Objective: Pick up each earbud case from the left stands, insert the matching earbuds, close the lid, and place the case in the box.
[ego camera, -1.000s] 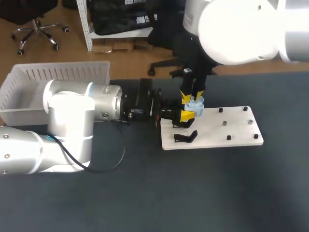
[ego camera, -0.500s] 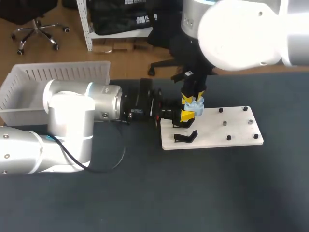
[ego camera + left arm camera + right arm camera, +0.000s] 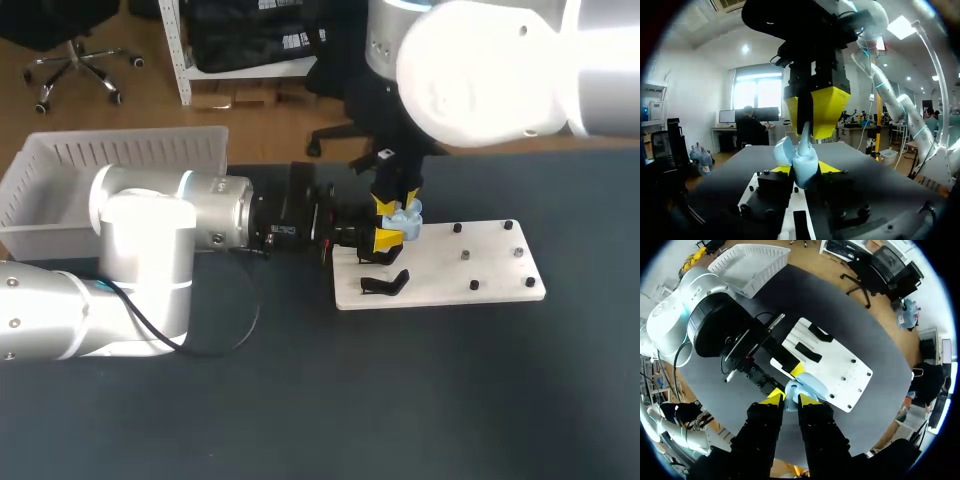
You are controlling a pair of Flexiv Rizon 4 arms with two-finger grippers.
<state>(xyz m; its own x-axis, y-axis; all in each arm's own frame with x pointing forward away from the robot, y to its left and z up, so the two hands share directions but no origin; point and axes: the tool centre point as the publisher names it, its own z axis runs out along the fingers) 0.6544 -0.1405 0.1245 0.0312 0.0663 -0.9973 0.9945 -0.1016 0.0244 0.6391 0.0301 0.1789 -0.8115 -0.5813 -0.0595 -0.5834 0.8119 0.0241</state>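
**Earbud going into case – both arms over white board**

- Left pincer (image 3: 384,240): closed on the earbud case (image 3: 406,218), one yellow tip against each side of the light blue shell. In the left wrist view the case (image 3: 801,159) sits right between the left pincer's (image 3: 805,169) tips, with its lid (image 3: 784,150) hinged open and tilted off to one side.
- Right pincer (image 3: 392,205): directly above the case, fingers pointing down and nearly together. It grips a thin, light blue earbud (image 3: 805,134), whose lower end reaches into the open case – how far it is seated I cannot tell.
- The right wrist view looks down past the right pincer's (image 3: 791,399) own tips: the case (image 3: 807,384) is just ahead of and below them, and one yellow tip of the left pincer (image 3: 797,370) shows beside the case.
- The case is held in the air above the far-left part of the white board (image 3: 470,272), which lies flat on the dark bench (image 3: 400,400).
- A black stand (image 3: 385,284) sits on the board, just beside and below the left pincer. Small black pegs (image 3: 458,228) dot the board's right end, well apart from both pincers.
- The white slatted box (image 3: 60,160) sits behind the left arm, well away from both pincers.
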